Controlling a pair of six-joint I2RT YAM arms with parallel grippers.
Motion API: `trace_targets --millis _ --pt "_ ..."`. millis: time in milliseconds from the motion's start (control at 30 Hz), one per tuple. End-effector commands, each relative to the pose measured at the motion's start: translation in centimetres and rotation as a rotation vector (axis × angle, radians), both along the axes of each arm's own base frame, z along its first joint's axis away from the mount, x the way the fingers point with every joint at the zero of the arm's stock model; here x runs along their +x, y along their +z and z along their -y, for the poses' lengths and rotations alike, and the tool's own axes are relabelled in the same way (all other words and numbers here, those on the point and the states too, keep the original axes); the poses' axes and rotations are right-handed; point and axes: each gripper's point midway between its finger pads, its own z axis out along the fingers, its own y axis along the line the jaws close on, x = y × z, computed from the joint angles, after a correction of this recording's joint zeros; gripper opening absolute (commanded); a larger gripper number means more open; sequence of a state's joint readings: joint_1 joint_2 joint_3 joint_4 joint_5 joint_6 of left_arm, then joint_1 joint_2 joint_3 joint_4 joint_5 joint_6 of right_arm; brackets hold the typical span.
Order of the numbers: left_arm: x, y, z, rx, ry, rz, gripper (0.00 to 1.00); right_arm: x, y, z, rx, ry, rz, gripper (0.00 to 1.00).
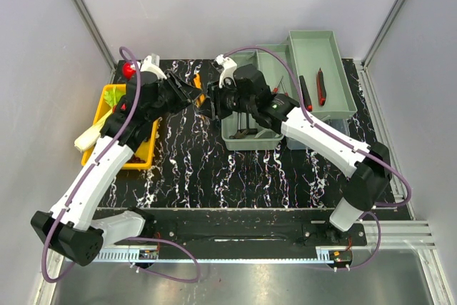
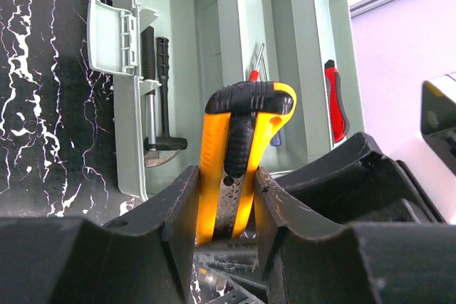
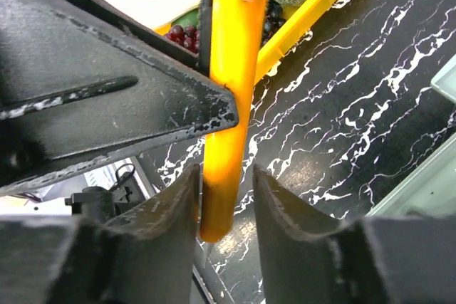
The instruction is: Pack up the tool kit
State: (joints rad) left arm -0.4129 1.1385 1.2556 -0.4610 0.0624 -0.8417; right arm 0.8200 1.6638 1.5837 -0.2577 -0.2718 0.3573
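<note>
A yellow and black utility knife [image 2: 242, 133] stands upright between my left gripper's [image 2: 226, 190] fingers, which are shut on its lower body. In the top view both grippers meet above the table left of the green toolbox [image 1: 230, 139]: left gripper [image 1: 190, 95], right gripper [image 1: 213, 102]. In the right wrist view the knife's [image 3: 231, 69] yellow end hangs between my right gripper's [image 3: 224, 176] fingers. The left finger is close against it and a gap shows on the right, so the jaws are open. The left gripper's black finger [image 3: 107, 90] crosses that view.
The toolbox [image 2: 128, 140] holds a hammer [image 2: 153, 105], a thin screwdriver [image 2: 255, 69] and a red-handled tool [image 2: 336, 101]. A green tray [image 1: 328, 41] stands at the back right. A yellow bin [image 1: 143, 155] with fruit and vegetables stands at the left, also in the right wrist view [image 3: 313, 5].
</note>
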Motion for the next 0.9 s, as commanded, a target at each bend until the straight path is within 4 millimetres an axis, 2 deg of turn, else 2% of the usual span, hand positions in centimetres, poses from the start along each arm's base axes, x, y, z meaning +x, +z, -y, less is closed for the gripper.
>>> trace_targets --millis 0,33,67,133,167,233,300,400,433,467,567,667,767,867 --pt "-0.8 4.9 0.6 -0.083 -0.038 0.125 0.0 0.8 3.0 -0.2 0.049 -0.058 0.052 0.31" --pt "-0.9 5.1 0.5 -0.081 -0.039 0.131 0.0 1.0 3.0 0.0 0.048 -0.077 0.052 0.21" --pt "-0.9 5.2 0.5 -0.079 -0.04 0.136 0.04 1.0 2.9 0.1 0.044 -0.082 0.053 0.13" --pt "-1.0 5.2 0.6 -0.067 -0.049 0.144 0.23 1.2 3.1 0.6 0.038 -0.11 0.053 0.0" --pt "-1.1 5.4 0.4 -0.06 -0.048 0.157 0.42 1.4 3.2 0.9 0.036 -0.132 0.054 0.0" --pt "-1.0 5.4 0.1 -0.043 -0.041 0.166 0.62 1.7 3.2 1.4 0.023 -0.164 0.058 0.0" --pt "-1.0 5.4 -0.4 -0.017 -0.021 0.173 0.73 2.2 3.2 2.3 0.002 -0.209 0.07 0.0" --pt "-1.0 5.6 -1.7 0.024 0.028 0.194 0.8 3.0 3.6 4.2 -0.051 -0.29 0.114 0.0" --pt "-0.9 5.7 -2.6 0.035 0.077 0.202 0.94 3.2 3.8 5.1 -0.079 -0.317 0.135 0.0" --pt "-1.1 5.9 -3.2 0.042 0.098 0.219 0.98 3.6 3.9 6.1 -0.116 -0.344 0.155 0.0" --pt "-1.5 6.4 -4.5 0.073 0.141 0.263 0.99 5.4 4.8 10.4 -0.202 -0.461 0.201 0.0" --pt "-1.6 6.0 -5.0 0.103 0.129 0.266 0.99 7.4 5.7 15.7 -0.221 -0.576 0.192 0.0" --pt "-2.0 5.7 -3.9 0.121 0.014 0.277 0.99 8.9 6.5 21.8 -0.271 -0.725 0.224 0.0" --pt "-2.2 4.9 -3.0 0.13 -0.052 0.265 0.99 9.6 6.9 27.0 -0.355 -0.86 0.257 0.0"
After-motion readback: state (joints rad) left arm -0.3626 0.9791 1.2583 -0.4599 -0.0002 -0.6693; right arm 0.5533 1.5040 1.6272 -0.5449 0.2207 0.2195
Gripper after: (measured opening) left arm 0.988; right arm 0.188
